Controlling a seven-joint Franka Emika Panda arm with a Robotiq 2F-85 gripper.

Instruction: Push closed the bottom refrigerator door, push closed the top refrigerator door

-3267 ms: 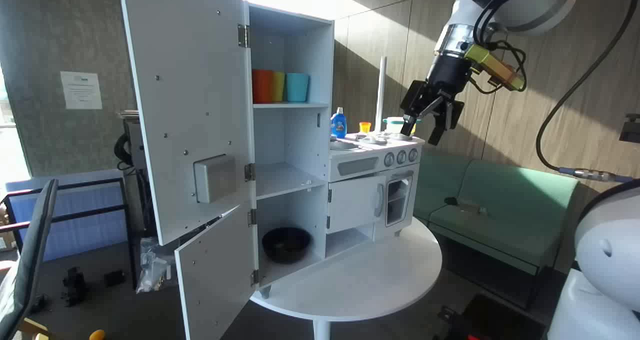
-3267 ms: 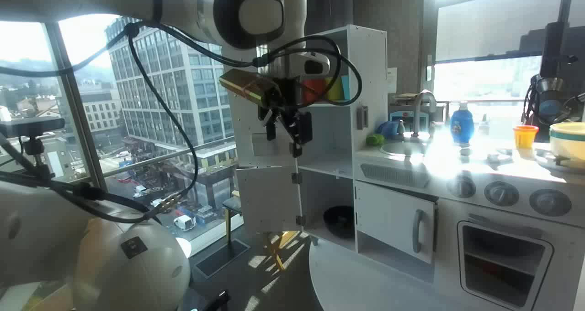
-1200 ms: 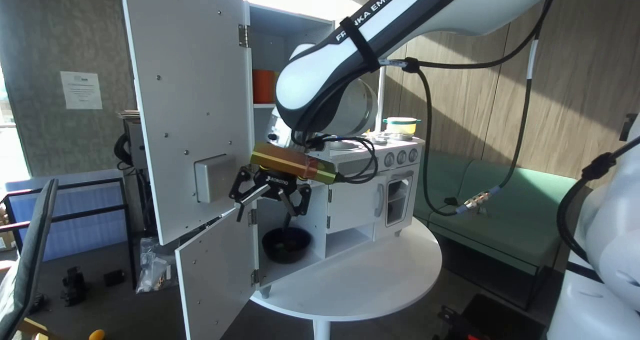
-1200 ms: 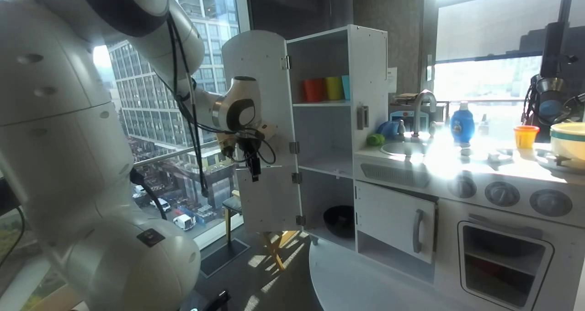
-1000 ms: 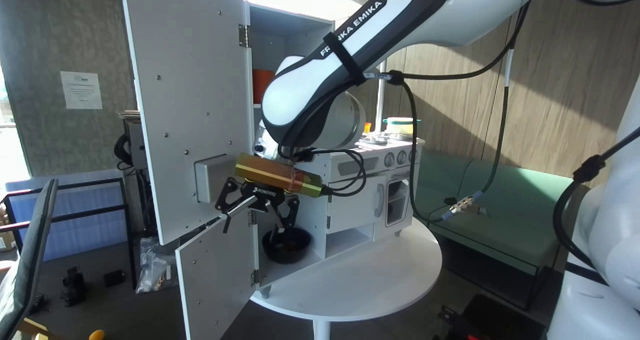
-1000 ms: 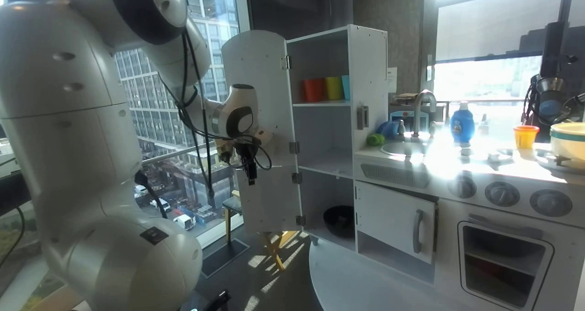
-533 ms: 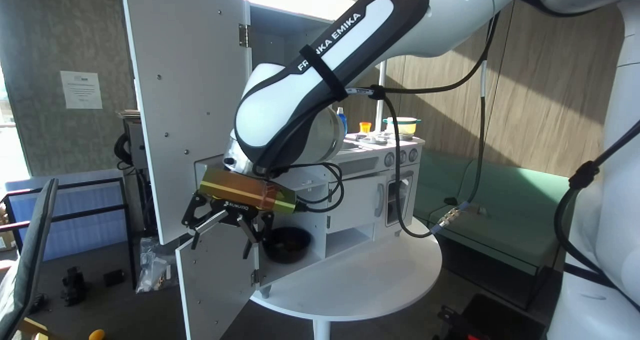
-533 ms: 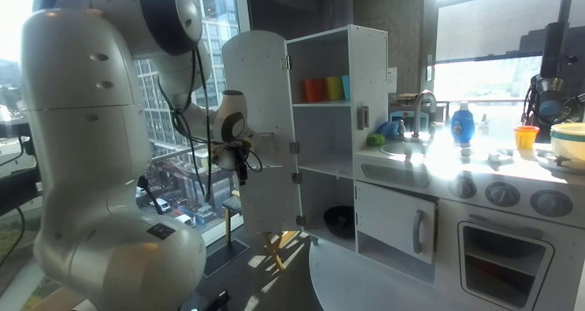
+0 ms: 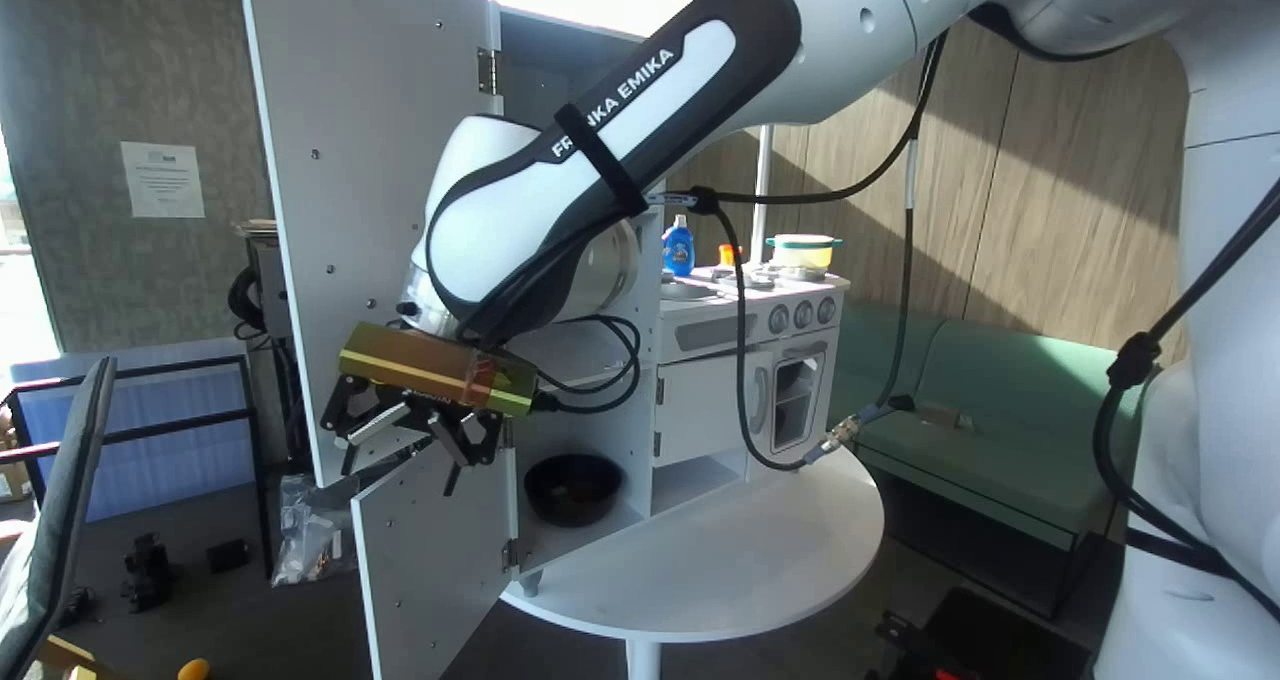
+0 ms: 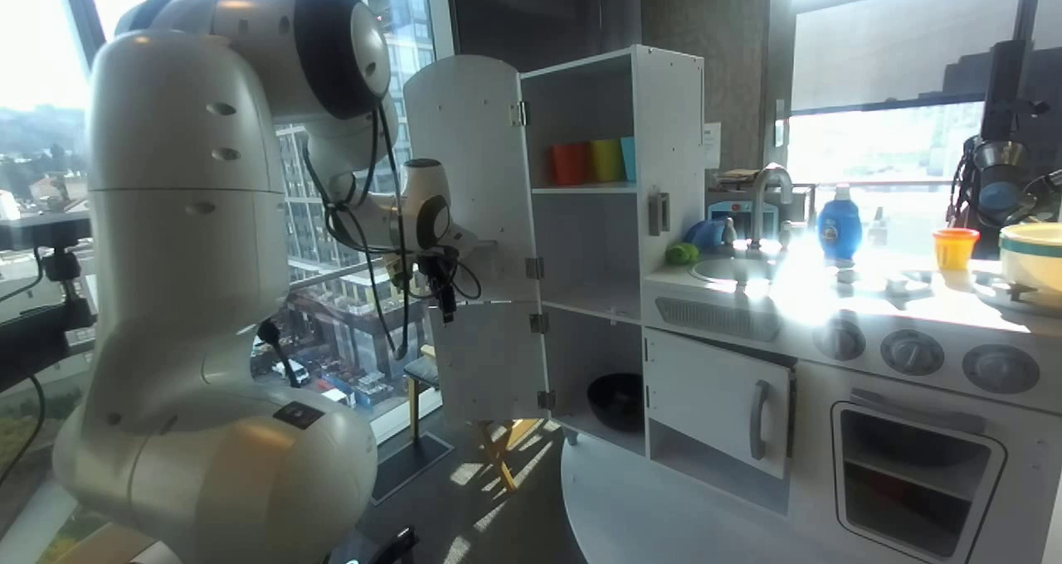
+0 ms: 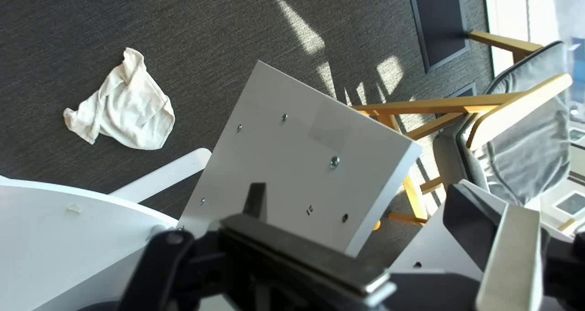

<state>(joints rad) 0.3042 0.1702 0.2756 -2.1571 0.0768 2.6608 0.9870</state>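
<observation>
The top refrigerator door (image 9: 370, 160) stands wide open, its inner face with screws showing; it also shows in an exterior view (image 10: 465, 108) and partly in the wrist view (image 11: 434, 249). The bottom refrigerator door (image 9: 430, 560) below it is also wide open, as seen in an exterior view (image 10: 489, 365) and the wrist view (image 11: 274, 164). Both outer faces are hidden. My gripper (image 9: 400, 467) is open and empty, in front of the seam between the doors. Its fingers are spread in the wrist view (image 11: 361, 201). I cannot tell whether it touches a door.
A black bowl (image 9: 573, 490) sits in the fridge's lower compartment, and cups (image 10: 570, 163) stand on its upper shelf. The toy stove (image 9: 745, 360) adjoins it on the round white table (image 9: 740, 570). A wooden chair (image 11: 516, 128) stands beyond the doors.
My gripper has come from over by the stove to the open doors, then farther left in an exterior view and slightly up in the last half second. Both doors have stayed still.
</observation>
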